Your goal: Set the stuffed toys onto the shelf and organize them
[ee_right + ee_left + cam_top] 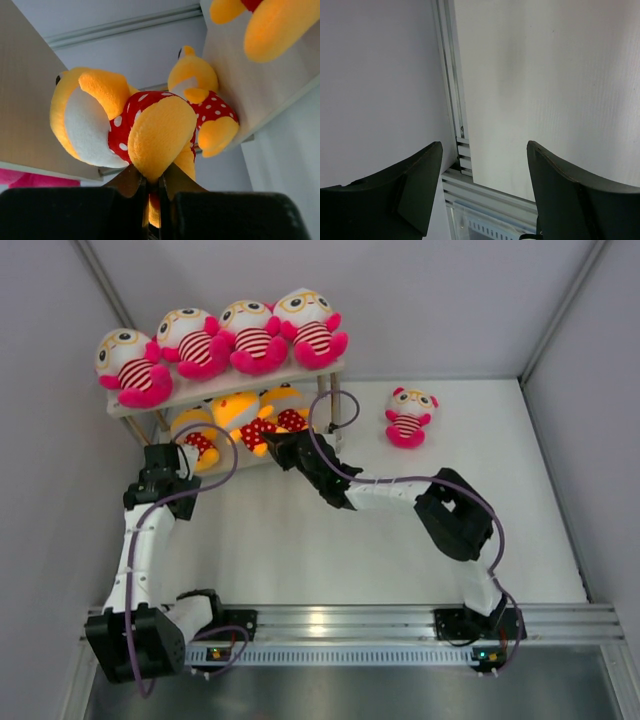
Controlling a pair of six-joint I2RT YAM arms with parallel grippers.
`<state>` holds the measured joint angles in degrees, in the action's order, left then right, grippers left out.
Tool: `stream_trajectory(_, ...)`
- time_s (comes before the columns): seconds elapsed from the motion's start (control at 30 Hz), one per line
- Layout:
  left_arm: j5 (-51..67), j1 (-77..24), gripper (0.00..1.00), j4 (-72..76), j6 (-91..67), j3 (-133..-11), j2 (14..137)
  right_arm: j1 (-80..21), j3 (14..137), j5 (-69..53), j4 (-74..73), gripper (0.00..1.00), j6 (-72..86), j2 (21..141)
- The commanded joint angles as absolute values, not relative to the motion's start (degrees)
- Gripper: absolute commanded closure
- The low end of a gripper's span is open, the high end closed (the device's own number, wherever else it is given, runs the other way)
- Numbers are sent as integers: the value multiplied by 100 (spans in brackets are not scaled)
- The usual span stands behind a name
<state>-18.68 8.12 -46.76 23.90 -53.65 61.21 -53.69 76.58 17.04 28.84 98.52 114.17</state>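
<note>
Orange plush (160, 131) — fuzzy, round-limbed, polka-dotted — pinched in closed right jaws; left jaws gape open.

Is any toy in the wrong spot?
Yes. One striped toy sits alone on the table, right of the shelf, while the other striped toys line the top board.

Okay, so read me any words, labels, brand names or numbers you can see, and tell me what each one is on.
None: no view shows any readable text.
The striped plush, the polka-dot plush and the shelf carry only stripes, dots and plain boards, no print.
</note>
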Motion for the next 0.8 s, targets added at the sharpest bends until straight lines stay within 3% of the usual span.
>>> stream_trajectory(0.0, -2013, 791, 26, -4676, 2294, -5432, 5915, -5502, 8531, 2364, 2656, 100, 10318, 11767)
stream_trajectory(0.6, -1925, 712, 26, -4676, 2329, -5282, 5862, -5678, 10459, 2742, 1362, 100, 11197, 13403)
stream_trajectory(0.77, -1986, 694, 26, -4676, 2364, -5247, 5845, -5730, 10407, 2733, 1494, 77, 11206, 13491)
